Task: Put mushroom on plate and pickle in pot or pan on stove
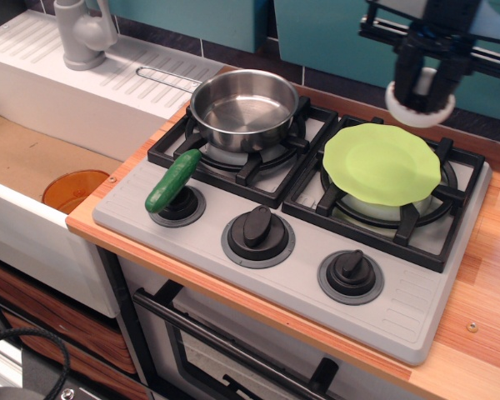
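Observation:
My gripper (pixel 422 83) hangs above the far edge of the lime-green plate (pixel 381 163), which rests on the right burner of the grey stove (pixel 308 275). It is shut on the white mushroom (pixel 420 103), whose round cap shows below the black fingers. The dark-green pickle (pixel 173 179) lies tilted over the left knob, at the stove's front left. The steel pan (pixel 243 108) stands empty on the left burner, its wire handle reaching back left.
A white sink unit with a grey tap (pixel 83 33) is at the left. An orange disc (pixel 73 189) lies in the basin. Two more black knobs (pixel 257 227) sit along the stove's front. A wooden counter (pixel 492 275) runs at the right.

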`<state>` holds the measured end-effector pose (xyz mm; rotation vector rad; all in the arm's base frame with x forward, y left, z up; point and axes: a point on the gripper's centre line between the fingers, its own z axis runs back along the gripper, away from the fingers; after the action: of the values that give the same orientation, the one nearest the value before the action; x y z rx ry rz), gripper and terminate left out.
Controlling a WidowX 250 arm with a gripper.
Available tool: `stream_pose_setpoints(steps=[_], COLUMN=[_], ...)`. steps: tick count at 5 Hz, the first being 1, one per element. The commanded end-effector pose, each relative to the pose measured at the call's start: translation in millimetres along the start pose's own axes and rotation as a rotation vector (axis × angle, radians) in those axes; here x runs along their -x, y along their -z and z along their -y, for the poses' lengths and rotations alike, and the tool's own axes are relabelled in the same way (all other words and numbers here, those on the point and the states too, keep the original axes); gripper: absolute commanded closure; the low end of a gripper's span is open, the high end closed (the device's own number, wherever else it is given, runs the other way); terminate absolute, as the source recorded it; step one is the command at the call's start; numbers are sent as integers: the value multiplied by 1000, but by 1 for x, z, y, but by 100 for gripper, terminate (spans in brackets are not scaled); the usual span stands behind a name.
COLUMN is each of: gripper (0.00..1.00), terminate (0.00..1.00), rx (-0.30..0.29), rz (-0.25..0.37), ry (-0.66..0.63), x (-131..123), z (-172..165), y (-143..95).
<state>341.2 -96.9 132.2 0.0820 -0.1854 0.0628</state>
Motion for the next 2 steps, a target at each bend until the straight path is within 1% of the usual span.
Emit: stream_pose_setpoints(steps=[1,2], gripper=[100,100], terminate=[0,0], rx=[30,31], rz=[68,73], ry=[32,40], x=[-33,-34], z=[-12,-17], y=[6,12])
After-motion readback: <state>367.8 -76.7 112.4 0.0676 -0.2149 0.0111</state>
